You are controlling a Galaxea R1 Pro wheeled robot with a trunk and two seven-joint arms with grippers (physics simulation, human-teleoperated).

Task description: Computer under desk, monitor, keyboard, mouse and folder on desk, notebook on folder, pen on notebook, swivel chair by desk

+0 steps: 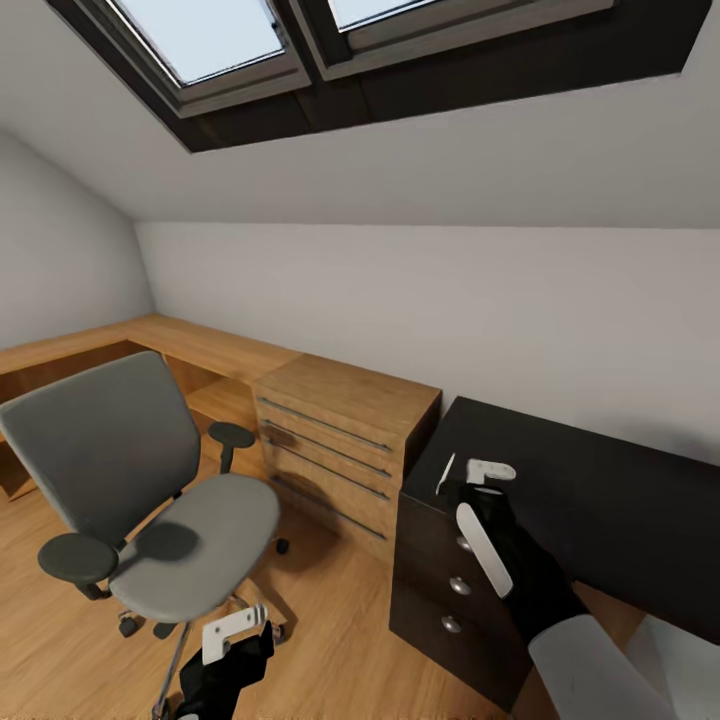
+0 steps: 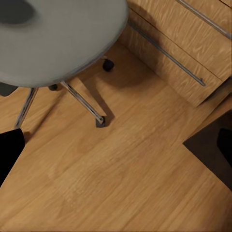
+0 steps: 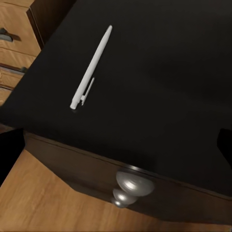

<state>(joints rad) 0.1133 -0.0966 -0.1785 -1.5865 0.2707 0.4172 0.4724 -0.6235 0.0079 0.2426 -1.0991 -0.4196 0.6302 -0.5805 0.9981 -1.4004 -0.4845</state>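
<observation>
Hovering over the black tabletop, the right gripper faces a white pen just beyond its fingers, whose state I cannot tell; next, lower and grasp it

The swivel chair has grey fabric on seat and back, black armrests and chrome spokes. Beside it, the low cabinet is light wood with visible grain and grey bar handles. The desk on the cabinet's other side has a black top and black drawers with silver round knobs. A white pen lies on that top. The floor is light wood plank. The walls are grey-white; the skylight frames are black.
</observation>
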